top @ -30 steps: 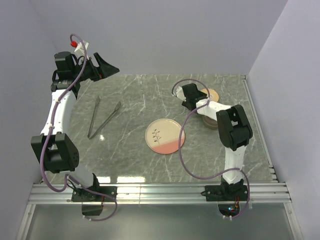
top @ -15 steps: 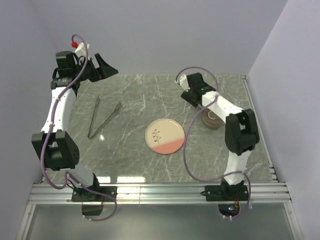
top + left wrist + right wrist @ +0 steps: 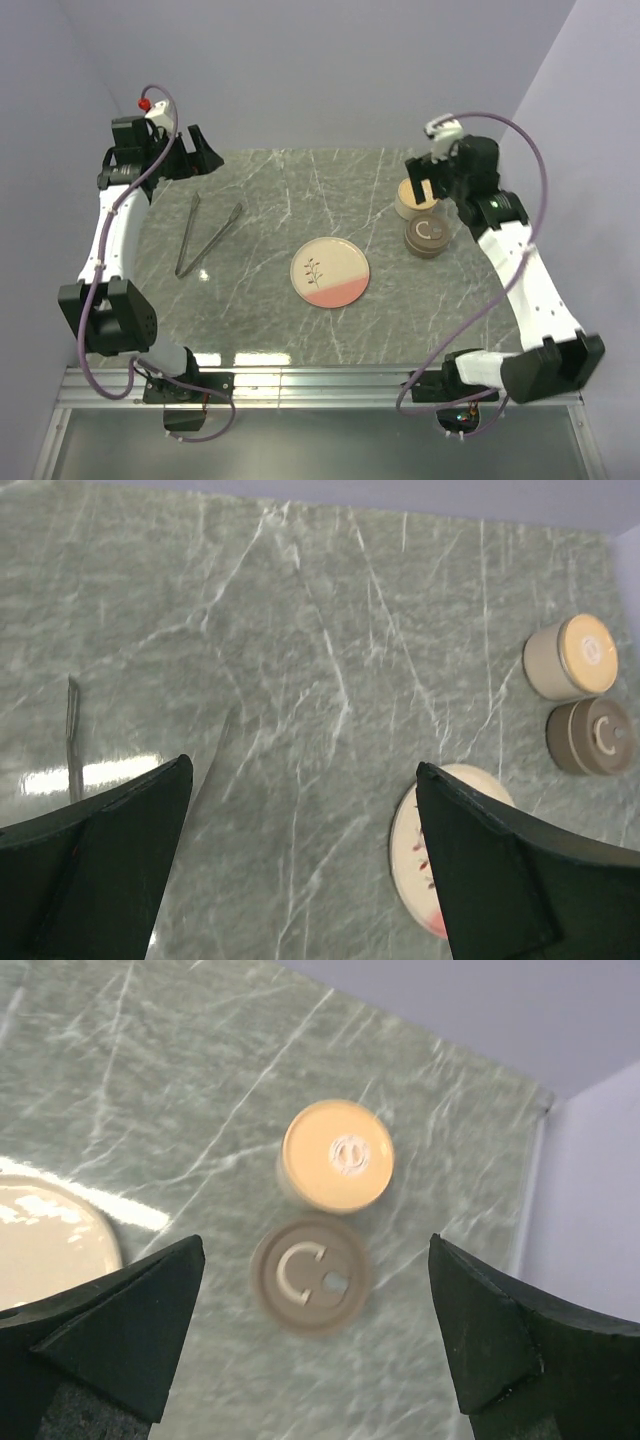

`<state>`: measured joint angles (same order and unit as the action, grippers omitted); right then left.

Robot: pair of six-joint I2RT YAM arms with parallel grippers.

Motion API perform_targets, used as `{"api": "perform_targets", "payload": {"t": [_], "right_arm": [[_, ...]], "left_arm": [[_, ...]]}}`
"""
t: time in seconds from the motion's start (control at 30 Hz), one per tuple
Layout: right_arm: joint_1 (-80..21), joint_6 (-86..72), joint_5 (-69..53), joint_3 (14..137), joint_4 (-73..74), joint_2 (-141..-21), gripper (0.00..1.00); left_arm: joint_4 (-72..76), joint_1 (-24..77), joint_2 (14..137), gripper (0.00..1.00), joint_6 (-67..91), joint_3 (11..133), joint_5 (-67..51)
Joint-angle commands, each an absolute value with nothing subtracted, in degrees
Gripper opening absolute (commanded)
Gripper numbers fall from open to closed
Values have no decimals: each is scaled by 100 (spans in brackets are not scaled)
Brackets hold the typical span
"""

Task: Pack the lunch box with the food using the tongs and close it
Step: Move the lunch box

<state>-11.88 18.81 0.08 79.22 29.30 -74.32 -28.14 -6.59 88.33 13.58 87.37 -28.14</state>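
The lunch box stands at the back right as two round closed tubs: a cream one with an orange lid (image 3: 418,197) (image 3: 338,1155) (image 3: 570,657) and a brown one with a C-shaped handle (image 3: 428,237) (image 3: 310,1272) (image 3: 592,736). The silver tongs (image 3: 205,235) (image 3: 72,730) lie spread on the marble at the left. No food shows; the plate (image 3: 330,272) looks bare. My right gripper (image 3: 432,178) (image 3: 316,1260) hangs open high above the two tubs. Raised at the back left, my left gripper (image 3: 200,155) (image 3: 303,780) is open and empty.
The pink-and-cream plate (image 3: 45,1240) (image 3: 420,845) with a sprig drawing sits mid-table. Grey walls close in the back and both sides. A metal rail (image 3: 320,385) runs along the near edge by the arm bases.
My right arm swung from over the tubs out to the right and rose, its jaws opening wide and leaving both tubs uncovered. The left gripper turned slightly downward.
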Motion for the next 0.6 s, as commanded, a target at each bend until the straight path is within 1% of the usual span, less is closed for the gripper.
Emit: {"api": "perform_targets", "payload": {"t": [0.0,0.07,0.17,0.23,0.33,0.47,0.57], "right_arm": [[-880,872,-930,7183,2919,-6665,100],[-739,678,-1115,6655,2822,-6382,100],[-607,177,-1344,6005,2663,-5960,100],[-458,9,-1704,5532,2567,-5731,100],[-317,-421,-1627,4986,2285,-5257,100],[-255,-580,-1617,4694,2364,-4931,100],[-194,-677,-1731,4527,2320,-4782,100]], "left_arm": [[-2786,-677,8306,99,871,8360,-2662],[-2857,-677,8123,99,617,8149,-2663],[-2769,-677,7753,99,326,7447,-2505],[-2733,-677,7446,99,81,7165,-2408],[-2734,-668,7042,99,-350,6655,-2312],[-2637,-659,6610,99,-606,6101,-2153],[-2637,-615,6478,99,-659,5951,-2101]]}}
